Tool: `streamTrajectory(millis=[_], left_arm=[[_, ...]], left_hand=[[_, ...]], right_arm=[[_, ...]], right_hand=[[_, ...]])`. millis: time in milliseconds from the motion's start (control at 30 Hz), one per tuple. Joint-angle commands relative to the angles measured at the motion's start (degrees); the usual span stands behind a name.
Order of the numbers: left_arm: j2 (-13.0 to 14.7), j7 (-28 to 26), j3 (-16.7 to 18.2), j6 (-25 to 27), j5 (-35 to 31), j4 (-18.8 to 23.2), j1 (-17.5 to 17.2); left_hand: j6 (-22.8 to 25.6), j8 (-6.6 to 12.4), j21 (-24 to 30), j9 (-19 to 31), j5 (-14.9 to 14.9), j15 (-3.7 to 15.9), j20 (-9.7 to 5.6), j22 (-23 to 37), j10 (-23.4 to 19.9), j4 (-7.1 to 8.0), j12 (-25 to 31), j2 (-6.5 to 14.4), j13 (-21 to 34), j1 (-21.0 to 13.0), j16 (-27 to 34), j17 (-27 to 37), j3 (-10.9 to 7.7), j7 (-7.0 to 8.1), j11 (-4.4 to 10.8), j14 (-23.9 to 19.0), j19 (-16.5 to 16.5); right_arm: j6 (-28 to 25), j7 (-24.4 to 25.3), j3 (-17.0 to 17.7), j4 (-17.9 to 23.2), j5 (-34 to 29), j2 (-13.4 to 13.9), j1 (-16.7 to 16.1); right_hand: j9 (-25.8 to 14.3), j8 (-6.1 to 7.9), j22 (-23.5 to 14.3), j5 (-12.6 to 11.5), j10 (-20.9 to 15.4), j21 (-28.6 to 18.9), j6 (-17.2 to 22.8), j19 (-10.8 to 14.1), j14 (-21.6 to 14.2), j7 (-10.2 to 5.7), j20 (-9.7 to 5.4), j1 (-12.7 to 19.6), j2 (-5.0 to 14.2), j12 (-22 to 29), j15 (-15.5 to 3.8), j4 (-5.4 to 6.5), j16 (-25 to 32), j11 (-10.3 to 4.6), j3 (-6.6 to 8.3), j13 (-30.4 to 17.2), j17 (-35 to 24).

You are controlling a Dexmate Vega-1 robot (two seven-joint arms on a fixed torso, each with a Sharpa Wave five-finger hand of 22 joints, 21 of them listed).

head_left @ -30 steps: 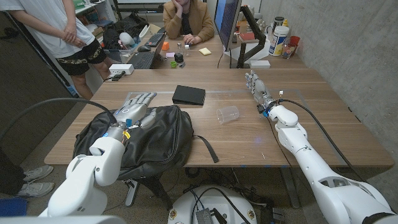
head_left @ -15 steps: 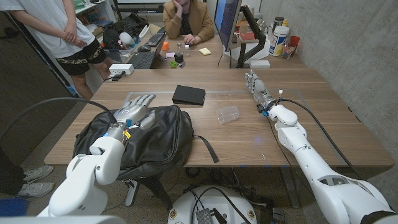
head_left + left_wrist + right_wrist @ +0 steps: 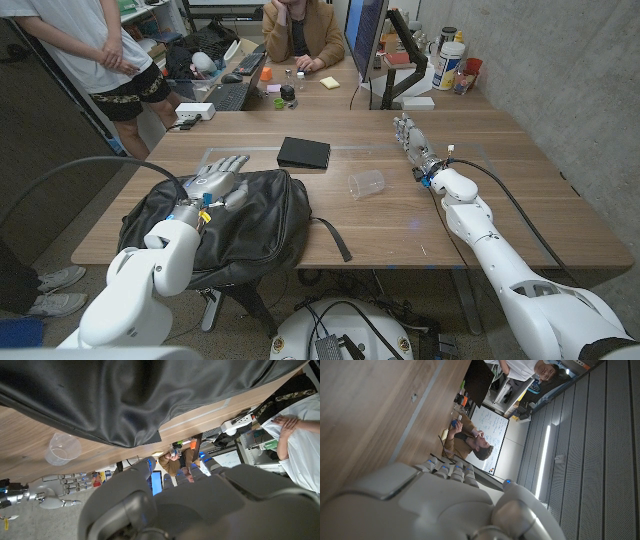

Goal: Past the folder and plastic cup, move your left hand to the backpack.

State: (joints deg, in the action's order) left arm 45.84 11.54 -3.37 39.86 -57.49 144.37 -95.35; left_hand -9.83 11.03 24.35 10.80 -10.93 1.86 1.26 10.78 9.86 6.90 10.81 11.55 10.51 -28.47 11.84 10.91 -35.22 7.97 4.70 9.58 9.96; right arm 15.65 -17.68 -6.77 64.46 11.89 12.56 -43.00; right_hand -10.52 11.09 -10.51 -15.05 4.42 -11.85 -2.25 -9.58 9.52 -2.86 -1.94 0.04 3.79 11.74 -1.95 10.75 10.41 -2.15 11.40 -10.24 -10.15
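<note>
I have the left robot hand (image 3: 220, 178) over the backpack (image 3: 250, 225), fingers spread, holding nothing; I can't tell if it touches the fabric. The backpack lies at the worktop's (image 3: 400, 225) near left edge, with the folder (image 3: 303, 152) and cup (image 3: 366, 183) further in. I judge the reach nearly done. The right robot hand (image 3: 412, 142) waits with fingers straight, empty.

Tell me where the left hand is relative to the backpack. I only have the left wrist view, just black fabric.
Observer: In the head view the left hand is over the backpack's far left part, fingers spread, holding nothing. I can't tell whether it touches.
Operator: Folder close?
Observer: The black folder lies flat on the table just beyond the backpack, to the hand's right and apart from it.
</note>
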Motion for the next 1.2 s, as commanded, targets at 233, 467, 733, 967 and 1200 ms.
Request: streamTrajectory(millis=[233, 467, 733, 967, 1200], left_arm=[[1.83, 1.78, -1.43, 2.94, -1.01, 0.97, -0.1], [2.38, 2.6, -1.92, 3.99, -1.47, 1.21, -0.05], [3.03, 3.48, -2.44, 4.87, -1.67, 1.24, 0.2], [3.67, 4.51, -3.07, 5.79, -1.69, 1.01, 0.73], [4.3, 4.84, -3.44, 6.43, -1.16, 0.64, 1.09]], left_hand=[[-1.67, 0.11, -0.23, 0.34, 0.12, -0.4, 0.81, 0.32, 5.86, 0.05, 0.35, 0.23, 0.29, -1.8, -0.11, 0.23, -1.37, -0.93, -0.58, 7.32, 2.19], [-1.7, 0.19, -0.25, 0.4, 0.25, -0.52, 0.88, 0.36, 5.97, 0.51, 0.55, 0.06, 0.3, -2.84, -0.05, 0.4, -1.74, -1.01, -0.69, 7.37, 2.13], [-1.78, 0.2, -0.28, 0.43, 0.28, -0.66, 1.05, 0.36, 5.98, 0.47, 0.64, 0.01, 0.3, -3.59, -0.09, 0.37, -1.9, -1.15, -0.84, 7.42, 2.14], [-2.03, 0.15, -0.4, 0.45, 0.26, -1.04, 1.42, 0.37, 6.13, 0.41, 0.67, 0.16, 0.31, -4.38, -0.17, 0.36, -2.2, -1.48, -1.2, 7.56, 2.39], [-2.28, 0.12, -0.51, 0.47, 0.21, -1.19, 1.55, 0.37, 6.42, 0.19, 0.63, 0.19, 0.32, -5.13, -0.32, 0.31, -2.55, -1.44, -1.27, 7.85, 2.61]], right_arm=[[-0.24, -0.11, 0.21, 1.22, 0.21, 0.27, -0.96], [-0.33, -0.11, 0.25, 1.5, 0.32, 0.36, -1.21], [-0.38, -0.09, 0.26, 1.7, 0.37, 0.44, -1.37], [-0.42, 0.02, 0.26, 1.78, 0.32, 0.51, -1.4], [-0.65, 0.09, 0.18, 1.88, 0.22, 0.57, -1.38]], right_hand=[[-0.13, -0.15, -0.21, -0.23, 0.11, 0.05, -0.24, -0.93, 3.42, -0.21, -5.96, -0.03, 6.07, -0.08, -1.14, -0.13, 0.08, -0.07, 0.18, -0.16, -0.07], [-0.13, -0.15, -0.21, -0.23, 0.08, 0.05, -0.24, -0.94, 3.41, -0.18, -5.95, -0.02, 6.06, -0.07, -1.17, -0.14, 0.08, -0.11, 0.19, -0.16, -0.06], [-0.13, -0.15, -0.21, -0.24, 0.08, 0.04, -0.26, -0.95, 3.41, -0.19, -5.95, 0.01, 6.05, -0.07, -1.15, -0.16, 0.08, -0.1, 0.2, -0.16, -0.05], [-0.13, -0.15, -0.21, -0.25, 0.09, 0.04, -0.25, -0.97, 3.42, -0.18, -5.93, 0.01, 6.05, -0.07, -1.16, -0.17, 0.07, -0.05, 0.21, -0.16, -0.05], [-0.13, -0.15, -0.2, -0.25, 0.09, 0.03, -0.28, -0.96, 3.41, -0.22, -5.92, 0.01, 6.06, -0.07, -1.15, -0.16, 0.08, -0.01, 0.22, -0.16, -0.05]])
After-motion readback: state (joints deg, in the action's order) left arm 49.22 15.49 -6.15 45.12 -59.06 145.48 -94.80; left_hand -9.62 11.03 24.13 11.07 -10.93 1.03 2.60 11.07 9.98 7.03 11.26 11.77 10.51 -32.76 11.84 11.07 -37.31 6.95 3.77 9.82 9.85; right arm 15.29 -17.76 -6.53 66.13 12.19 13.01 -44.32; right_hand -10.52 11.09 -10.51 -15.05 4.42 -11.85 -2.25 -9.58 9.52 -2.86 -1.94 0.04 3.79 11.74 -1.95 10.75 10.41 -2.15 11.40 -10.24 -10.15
